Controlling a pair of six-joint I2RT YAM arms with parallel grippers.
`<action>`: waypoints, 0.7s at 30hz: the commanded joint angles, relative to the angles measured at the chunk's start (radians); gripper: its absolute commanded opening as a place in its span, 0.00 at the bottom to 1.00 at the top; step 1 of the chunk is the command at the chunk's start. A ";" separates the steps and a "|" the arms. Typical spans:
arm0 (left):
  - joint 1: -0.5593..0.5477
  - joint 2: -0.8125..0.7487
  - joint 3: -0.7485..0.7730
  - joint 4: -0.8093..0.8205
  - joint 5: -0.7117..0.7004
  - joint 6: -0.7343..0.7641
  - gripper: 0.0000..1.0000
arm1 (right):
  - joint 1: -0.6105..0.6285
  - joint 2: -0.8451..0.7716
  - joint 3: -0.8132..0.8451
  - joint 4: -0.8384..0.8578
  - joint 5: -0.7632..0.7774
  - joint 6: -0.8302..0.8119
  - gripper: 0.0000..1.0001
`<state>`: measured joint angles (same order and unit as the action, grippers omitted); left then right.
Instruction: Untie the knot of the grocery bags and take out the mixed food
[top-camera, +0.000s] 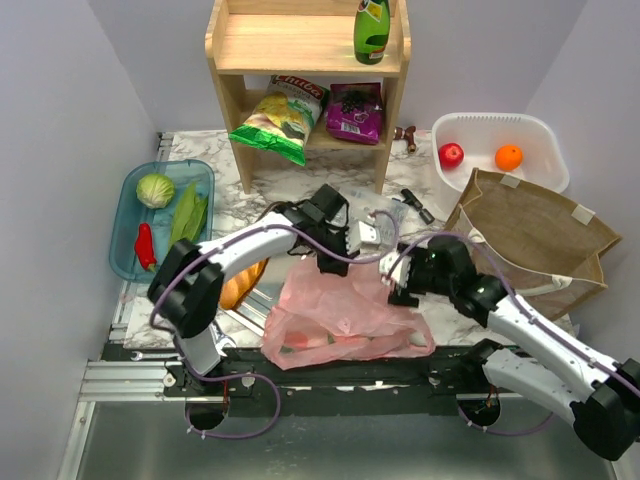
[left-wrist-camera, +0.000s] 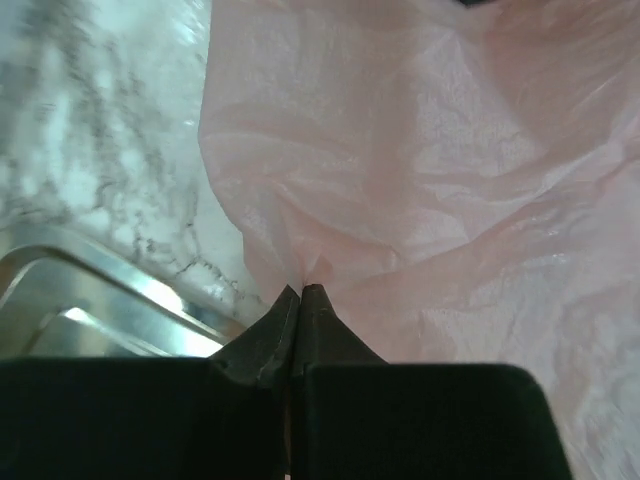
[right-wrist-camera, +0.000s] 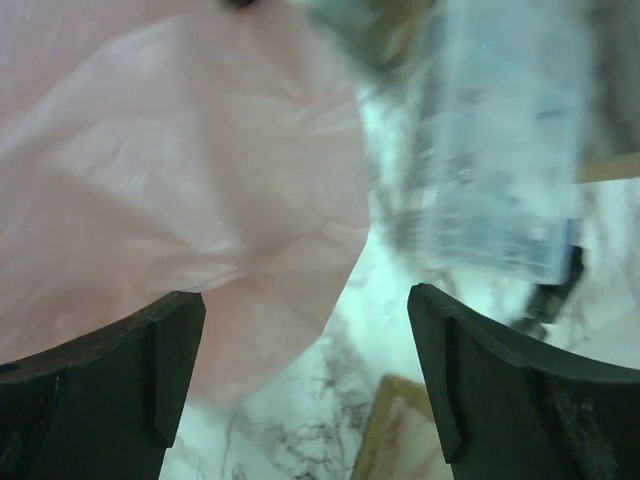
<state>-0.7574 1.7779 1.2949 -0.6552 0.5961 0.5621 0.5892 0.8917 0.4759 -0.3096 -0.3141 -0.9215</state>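
The pink grocery bag (top-camera: 345, 315) lies crumpled at the front middle of the table. No knotted lump shows in any view. My left gripper (top-camera: 326, 264) is shut on a pinch of the bag's top edge; in the left wrist view the fingertips (left-wrist-camera: 300, 292) are closed on pink plastic (left-wrist-camera: 430, 170). My right gripper (top-camera: 398, 290) is open at the bag's right edge. In the right wrist view (right-wrist-camera: 305, 340) the bag (right-wrist-camera: 170, 180) lies partly between the jaws over marble. A cabbage (top-camera: 155, 189), leafy greens (top-camera: 187, 212) and a red pepper (top-camera: 146, 246) lie in a blue tray (top-camera: 125, 195).
The wooden shelf (top-camera: 300, 50) holds a crisp packet (top-camera: 278, 118), a purple packet (top-camera: 354, 112) and a green bottle (top-camera: 372, 30). A white basin (top-camera: 535, 130) holds a red fruit (top-camera: 451, 155) and an orange (top-camera: 509, 157). A brown bag (top-camera: 530, 235) stands right. A bread loaf (top-camera: 243, 285) lies on the steel tray (left-wrist-camera: 90, 290).
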 joint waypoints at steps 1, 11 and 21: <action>0.060 -0.246 -0.002 0.116 0.116 -0.200 0.00 | 0.006 -0.029 0.257 -0.011 0.051 0.438 0.92; 0.060 -0.347 0.131 0.245 0.060 -0.472 0.00 | 0.007 0.165 0.655 0.101 -0.195 0.780 1.00; 0.106 -0.503 0.007 0.696 0.331 -0.775 0.00 | 0.009 0.228 0.569 0.067 -0.229 0.677 1.00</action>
<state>-0.6815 1.4055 1.4242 -0.3397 0.7055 0.0250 0.5900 1.1481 1.1030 -0.2321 -0.4923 -0.2184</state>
